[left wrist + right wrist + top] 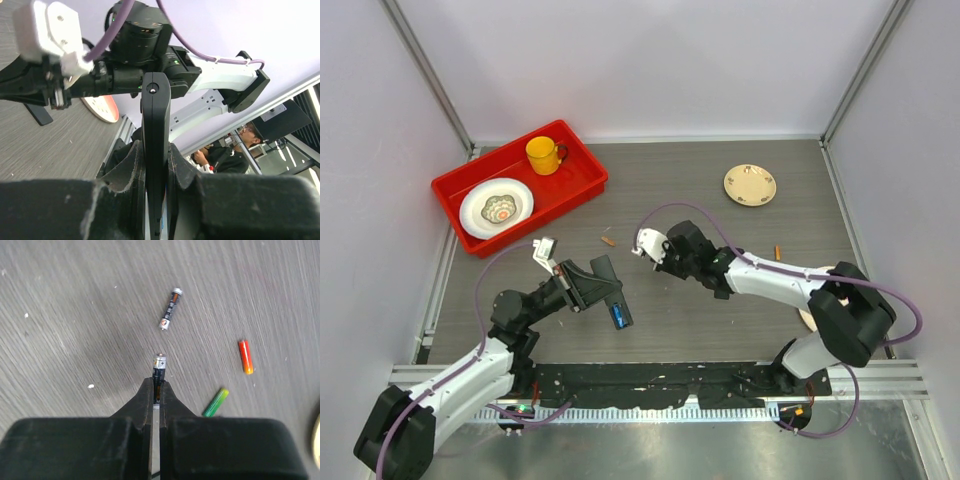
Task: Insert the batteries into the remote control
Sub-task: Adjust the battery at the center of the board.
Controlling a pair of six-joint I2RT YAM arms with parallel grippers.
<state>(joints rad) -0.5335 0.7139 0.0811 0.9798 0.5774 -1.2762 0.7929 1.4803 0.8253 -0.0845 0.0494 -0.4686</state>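
Observation:
My left gripper point(588, 288) is shut on the black remote control point(613, 295) and holds it above the table; a blue patch shows at its near end. In the left wrist view the remote point(155, 110) stands edge-on between the fingers of that gripper point(155, 150). My right gripper point(156, 385) is shut on a dark silver battery point(159, 364), tip pointing out, just above the table. It sits right of the remote in the top view point(670, 255). On the table lie another dark silver battery point(170, 315), an orange-red one point(245, 356) and a green one point(216, 402).
A red tray point(582, 185) at the back left holds a yellow mug point(545, 155) and a white plate point(497, 208). A small cream plate point(750, 184) lies back right. Loose batteries lie mid-table point(608, 240) and at the right point(778, 252). A small black square piece point(37, 112) lies on the table.

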